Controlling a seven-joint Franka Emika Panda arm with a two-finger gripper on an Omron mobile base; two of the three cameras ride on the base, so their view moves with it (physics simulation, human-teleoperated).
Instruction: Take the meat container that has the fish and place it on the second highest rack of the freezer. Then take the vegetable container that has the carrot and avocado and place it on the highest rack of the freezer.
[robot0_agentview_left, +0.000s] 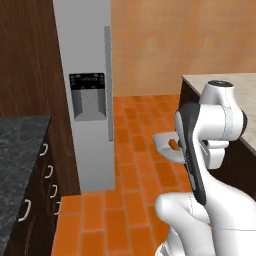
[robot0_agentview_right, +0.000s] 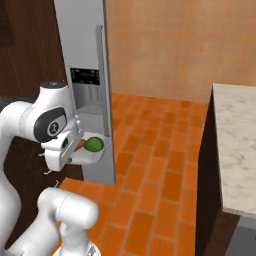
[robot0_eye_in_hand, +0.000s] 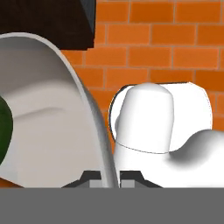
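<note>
A shallow white tray-like vegetable container (robot0_agentview_left: 165, 142) is seen held out in the air above the orange brick-tiled floor (robot0_agentview_left: 125, 200), in front of the white robot arm's wrist. In the left base view a small bright orange carrot (robot0_agentview_left: 173, 144) lies in it at the side nearest the arm; in the right base view a rounded dark green avocado (robot0_agentview_right: 93, 144) sits in the same container (robot0_agentview_right: 95, 156), just beside the wrist housing. In the hand view the container's thin white rim (robot0_eye_in_hand: 94, 131) is seen running down between the two dark finger tips of the pincer (robot0_eye_in_hand: 111, 177), which is closed tight onto that rim; the pale inner wall of the container spreads to the left of the rim, and a sliver of the dark green avocado (robot0_eye_in_hand: 4, 131) shows at the left edge. The container thus lies to the left of the pincer tips, gripped by its edge. The tall grey freezer door (robot0_agentview_left: 87, 95), with a long vertical handle (robot0_agentview_left: 107, 85) and a dark dispenser panel (robot0_agentview_left: 87, 95), is seen closed beyond the container. A dark stone bench (robot0_agentview_left: 17, 150) with drawers stands at the left, and a pale marble bench (robot0_agentview_right: 235, 145) at the right.
</note>
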